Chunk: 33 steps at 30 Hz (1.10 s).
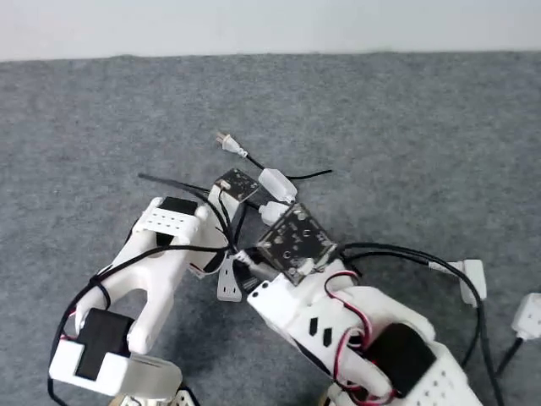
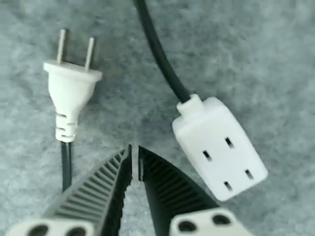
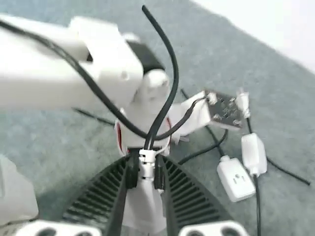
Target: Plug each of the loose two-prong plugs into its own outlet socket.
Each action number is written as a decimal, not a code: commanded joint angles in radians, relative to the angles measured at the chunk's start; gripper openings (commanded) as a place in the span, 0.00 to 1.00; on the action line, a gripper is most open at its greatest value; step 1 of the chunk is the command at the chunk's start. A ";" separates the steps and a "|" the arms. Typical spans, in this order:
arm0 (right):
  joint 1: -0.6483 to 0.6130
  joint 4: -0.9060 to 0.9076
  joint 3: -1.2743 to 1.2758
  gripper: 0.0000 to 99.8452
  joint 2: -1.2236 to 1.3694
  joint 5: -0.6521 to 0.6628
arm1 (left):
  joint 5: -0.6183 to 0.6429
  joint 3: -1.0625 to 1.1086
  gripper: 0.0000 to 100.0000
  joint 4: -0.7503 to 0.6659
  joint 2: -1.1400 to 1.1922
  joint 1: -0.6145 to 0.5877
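Observation:
My left gripper is shut with nothing in it, its tips just above the grey carpet. Beyond the tips a loose white two-prong plug lies flat, and a white outlet socket on a black cord lies beside it. My right gripper is shut on another white plug, whose black cord arches upward. In the high view this gripper is close to the left arm, beside a white socket. A further plug lies on the carpet beyond both arms.
Two more white sockets on black cords lie at the right edge. Loose black cords cross between the arms. Another socket and a white plug body sit past the right gripper. Open carpet stretches behind.

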 commanded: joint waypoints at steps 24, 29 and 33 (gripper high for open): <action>-0.005 -0.156 0.186 0.01 -0.005 0.018 | -0.140 0.343 0.01 -0.072 -0.505 0.054; -0.005 -0.156 0.189 0.01 -0.005 0.018 | -0.176 0.349 0.01 -0.072 -0.506 0.054; 0.027 -0.156 0.189 0.01 -0.005 0.018 | -0.176 0.349 0.01 -0.081 -0.506 0.054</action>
